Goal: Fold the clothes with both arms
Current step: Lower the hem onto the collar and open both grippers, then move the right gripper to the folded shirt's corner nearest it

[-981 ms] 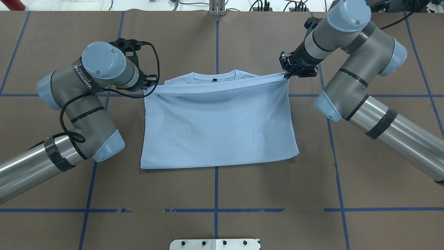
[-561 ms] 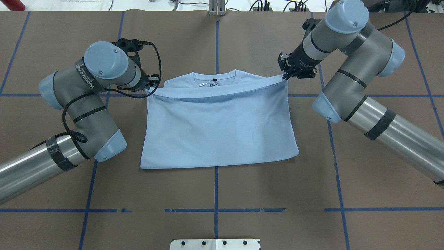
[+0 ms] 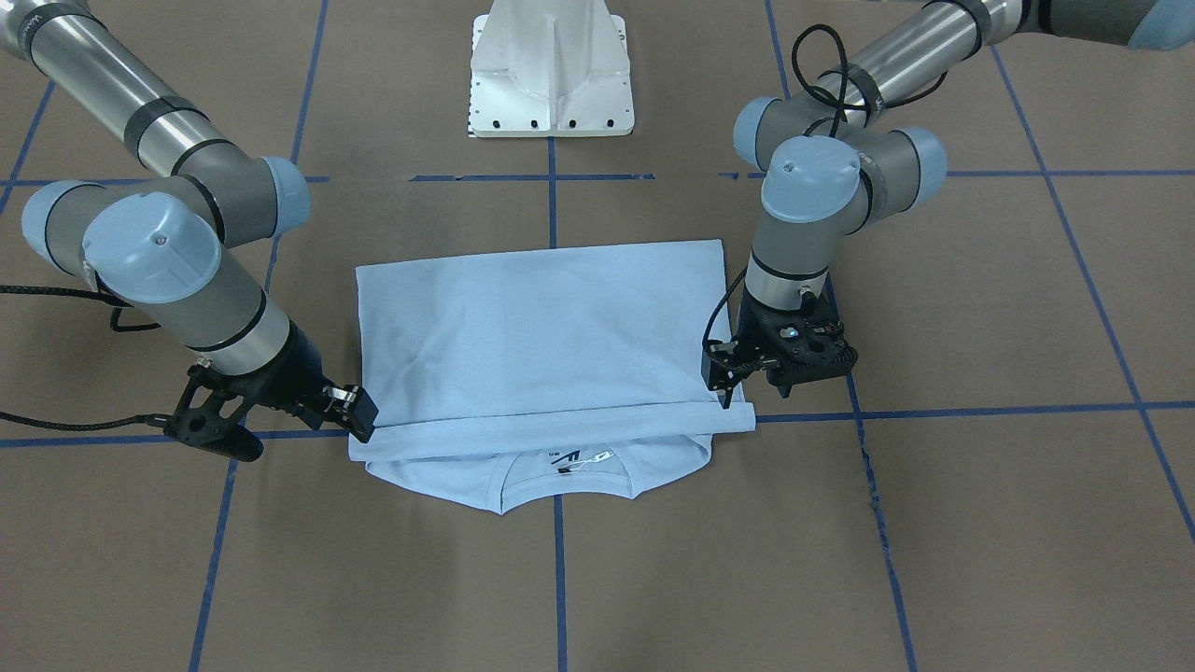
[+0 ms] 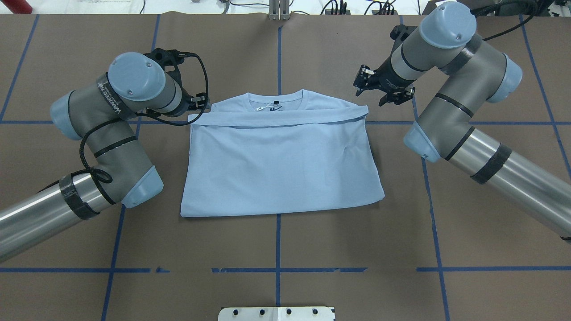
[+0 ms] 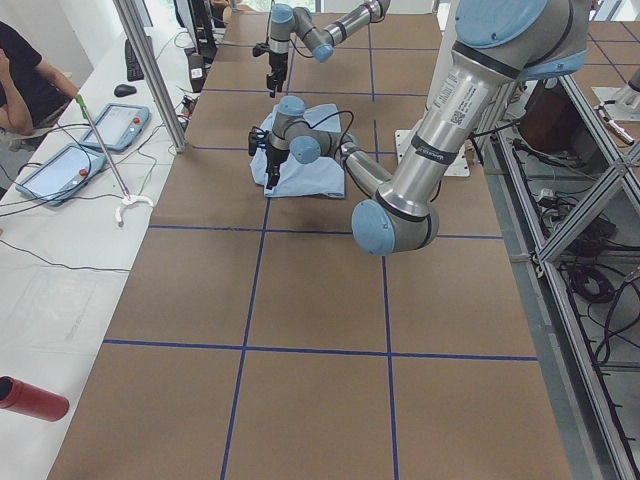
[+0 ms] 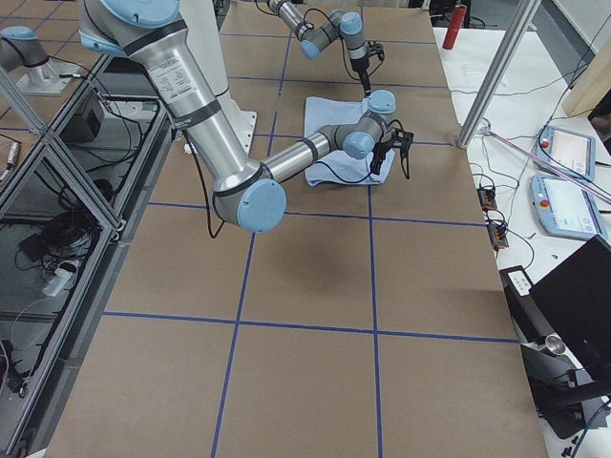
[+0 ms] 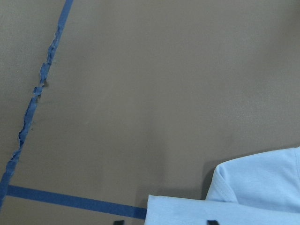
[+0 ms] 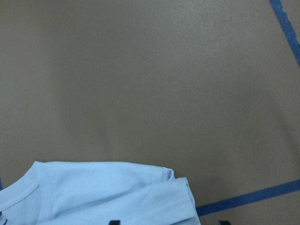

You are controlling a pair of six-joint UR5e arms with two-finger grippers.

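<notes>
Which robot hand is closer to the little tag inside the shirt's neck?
Left. The left gripper sits at the shirt's corner, a short way from the tag. The right gripper hangs past the opposite corner, jaws spread, farther away.

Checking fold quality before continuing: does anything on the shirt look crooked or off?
Yes: on the light blue T-shirt, the folded-over hem band runs slightly slanted in the overhead view and stops short of the round collar, leaving the label exposed.

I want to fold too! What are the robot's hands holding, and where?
Nothing. The left gripper and right gripper are both open, and the shirt lies folded beside them.
</notes>
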